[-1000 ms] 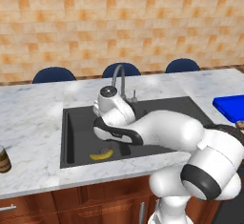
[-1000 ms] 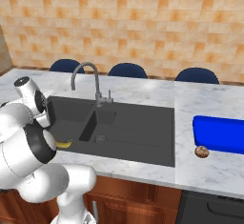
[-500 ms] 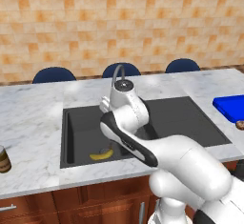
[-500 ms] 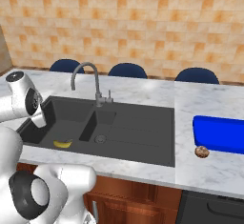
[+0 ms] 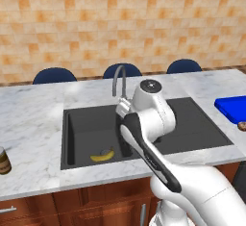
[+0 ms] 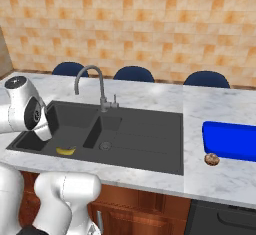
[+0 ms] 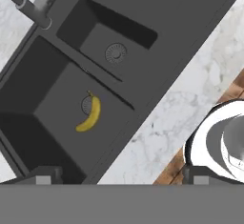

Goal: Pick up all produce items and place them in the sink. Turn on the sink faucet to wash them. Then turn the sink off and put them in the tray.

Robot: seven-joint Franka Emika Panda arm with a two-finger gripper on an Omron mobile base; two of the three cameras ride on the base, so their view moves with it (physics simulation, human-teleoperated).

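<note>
A yellow banana (image 7: 89,115) lies on the floor of the sink's (image 7: 190,8) larger basin, over its drain; it also shows as the banana (image 5: 102,156) and banana (image 6: 66,151) near the front wall. My gripper (image 7: 121,178) hangs open and empty, high above the sink's front edge. The small mottled brown ball (image 6: 212,159) rests on the counter just in front of the blue tray (image 6: 231,140). The gooseneck faucet (image 6: 90,77) stands behind the basins, its lever at its base. Tray (image 5: 233,107) and ball (image 5: 243,126) sit at the right edge.
A dark brown jar (image 5: 4,160) stands on the marble counter at the far left. The sink's flat drainboard (image 5: 192,124) lies to the right of the basins. Three blue chair backs (image 5: 54,75) line the counter's far side. My white arm crosses the sink's middle.
The arm has lifted up and away from the basin where it hung low beside the banana. The banana stays put in the basin. The jaws remain open.
</note>
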